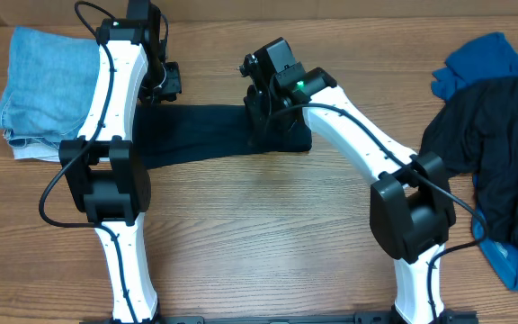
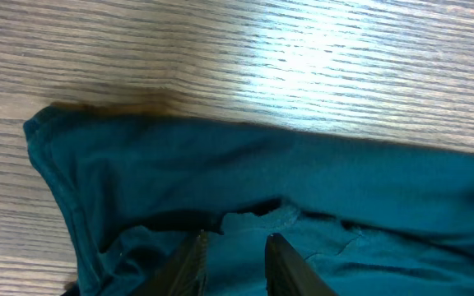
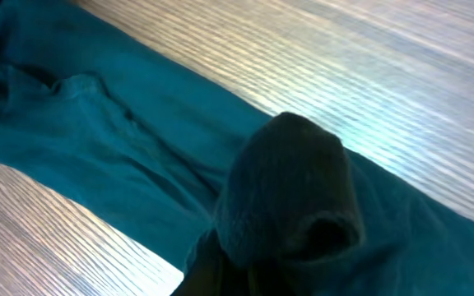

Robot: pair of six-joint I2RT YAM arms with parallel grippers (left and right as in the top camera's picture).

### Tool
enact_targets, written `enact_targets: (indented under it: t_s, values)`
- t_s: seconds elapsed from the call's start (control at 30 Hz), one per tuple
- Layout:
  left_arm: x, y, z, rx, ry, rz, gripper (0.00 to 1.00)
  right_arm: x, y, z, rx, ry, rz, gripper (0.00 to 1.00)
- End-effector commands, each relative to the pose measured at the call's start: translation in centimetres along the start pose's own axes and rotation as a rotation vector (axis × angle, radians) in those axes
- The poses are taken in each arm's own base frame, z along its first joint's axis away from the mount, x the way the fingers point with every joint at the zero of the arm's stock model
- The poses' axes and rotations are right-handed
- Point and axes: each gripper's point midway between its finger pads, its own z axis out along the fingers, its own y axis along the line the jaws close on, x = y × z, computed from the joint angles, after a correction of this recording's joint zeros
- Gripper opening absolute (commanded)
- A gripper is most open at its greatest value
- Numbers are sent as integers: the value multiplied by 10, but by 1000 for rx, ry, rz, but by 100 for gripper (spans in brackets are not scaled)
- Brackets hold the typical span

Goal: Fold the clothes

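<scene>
Step in hand: judged as mid-fold on one dark shirt [image 1: 196, 135], already narrowed to a long band and not yet brought end to end.
Dark shirt: lay stretched across the middle of the table [image 1: 268, 234], left end under the left arm, right end bunched at the right gripper; looked teal in the wrist views.
Left gripper [image 2: 233, 261]: hung low over the shirt's left end, close to a seamed edge; stood narrowly parted, with cloth showing through the gap and nothing seen pinched.
Right gripper [image 1: 261, 112]: closed tight on a raised hump of the shirt's right end; fingertips buried under that hump in the wrist view.
Pile of clothes [image 1: 502, 153]: waited at the right edge, dark over bright blue, well apart from the band.
Pale blue garment [image 1: 39, 90]: sat folded at the far left, just beside the left arm, apart from the work.
Next move, as judged: called for a firm pinch at the left end, or a carry of the right end over toward the left, with layers kept flat and edges aligned.
Risk, as judged: limp cloth likely to sag, slip or wrinkle if lifted from one corner only.
</scene>
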Motion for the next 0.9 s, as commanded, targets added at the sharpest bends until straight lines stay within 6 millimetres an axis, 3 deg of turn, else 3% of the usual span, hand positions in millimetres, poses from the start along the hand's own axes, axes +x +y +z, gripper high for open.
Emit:
enact_targets:
  t_s: [0.0,0.2,0.23,0.3,0.33,0.43,0.53,0.6,0.67,0.73,0.8,0.87]
  values:
    - [-4,2,-3,-12,-15,5,29,7,24,19,-101,19,-20,5]
    - [-4,2,-3,-12,-14,5,32,4,51,24,-147,-2,-63,7]
    - [-4,2,-3,-12,-14,5,35,6,52,26,-149,4,-66,16]
    - [-4,2,-3,-12,-14,5,41,10,54,31,-150,15,-67,52]
    - [-4,2,-3,-12,-13,5,45,11,53,32,-150,18,-66,64]
    - [-4,2,-3,-11,-14,5,57,-1,53,29,-153,-23,-72,81]
    - [-3,2,-3,-12,-10,5,59,-15,45,17,-145,-49,-60,82]
    - [-2,2,-3,-13,-6,5,59,-15,28,5,-113,-35,-29,82]
    - [-2,2,-3,-13,-6,5,59,-7,-18,-8,13,3,86,82]
    - [-2,2,-3,-12,-6,6,59,17,-67,-19,80,89,189,80]
    - [-2,2,-3,-13,-3,5,58,35,-96,-25,102,139,247,79]
    - [1,-8,-3,45,9,0,45,44,-115,-25,109,148,287,78]
